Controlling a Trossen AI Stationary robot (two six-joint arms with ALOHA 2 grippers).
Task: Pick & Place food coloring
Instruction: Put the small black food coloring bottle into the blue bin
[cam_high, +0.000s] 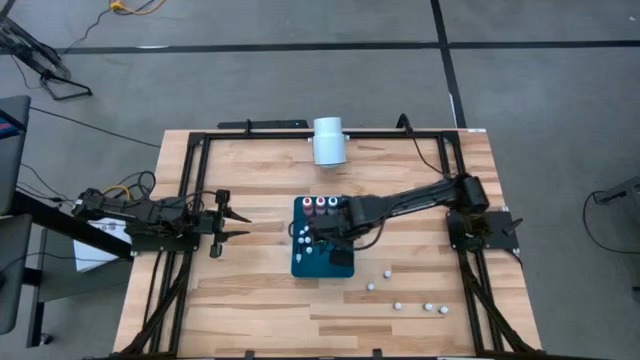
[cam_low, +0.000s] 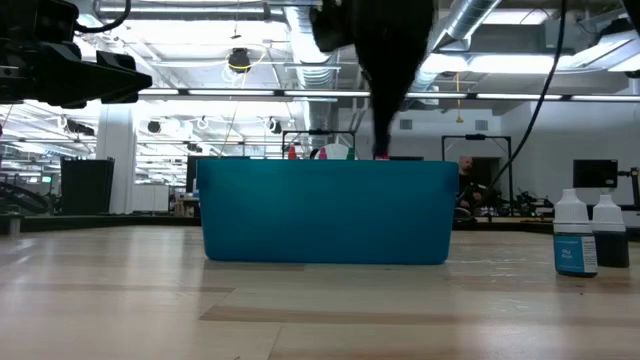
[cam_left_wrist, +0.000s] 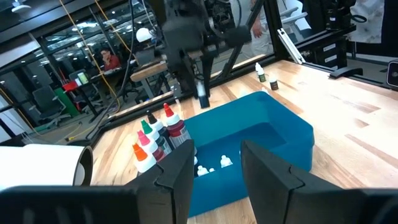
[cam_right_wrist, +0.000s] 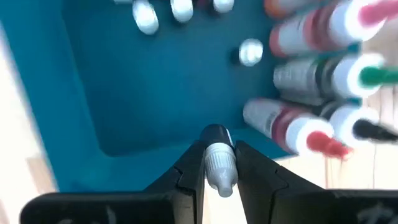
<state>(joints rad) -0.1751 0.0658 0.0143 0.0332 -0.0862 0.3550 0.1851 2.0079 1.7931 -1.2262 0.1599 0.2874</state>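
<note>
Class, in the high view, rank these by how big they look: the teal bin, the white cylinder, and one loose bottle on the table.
1. Teal bin
2. White cylinder
3. Loose bottle

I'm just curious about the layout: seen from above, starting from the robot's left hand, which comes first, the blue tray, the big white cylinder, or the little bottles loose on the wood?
1. Blue tray, mid-table, right of the left hand.
2. White cylinder, at the far edge.
3. Loose bottles, near the right corner.

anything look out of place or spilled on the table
Nothing spilled, but a few small bottles lie scattered on the bare wood, apart from the teal bin where the others stand. The right end effector, over the bin, is shut on one small bottle.
</note>
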